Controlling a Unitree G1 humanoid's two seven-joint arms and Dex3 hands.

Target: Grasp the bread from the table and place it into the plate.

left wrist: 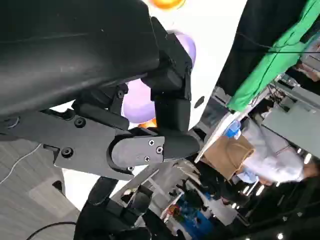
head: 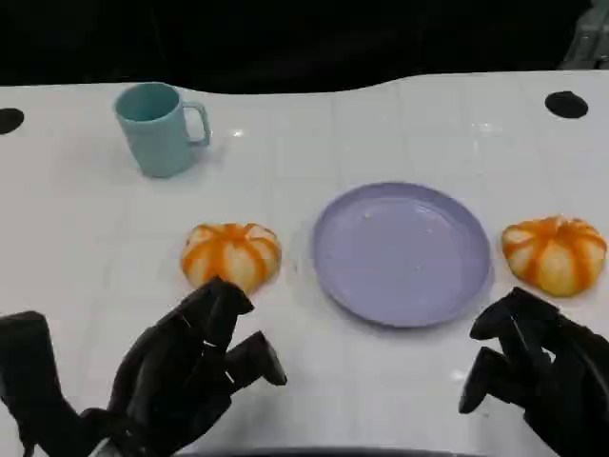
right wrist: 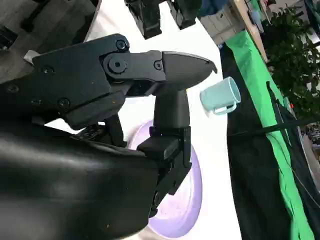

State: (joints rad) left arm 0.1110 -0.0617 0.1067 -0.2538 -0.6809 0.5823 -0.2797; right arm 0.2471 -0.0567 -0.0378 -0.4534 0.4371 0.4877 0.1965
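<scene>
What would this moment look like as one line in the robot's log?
stage: before grasp | left hand: empty, near left bread | right hand: empty, near right bread | plate: empty | mug: far left

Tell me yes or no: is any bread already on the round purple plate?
No. The round purple plate lies bare, with one orange-striped bread roll left of it and another right of it on the white table.

Lab: green backdrop (right wrist: 260, 65), cluttered benches (left wrist: 235, 150), white test table (head: 304, 133).
</scene>
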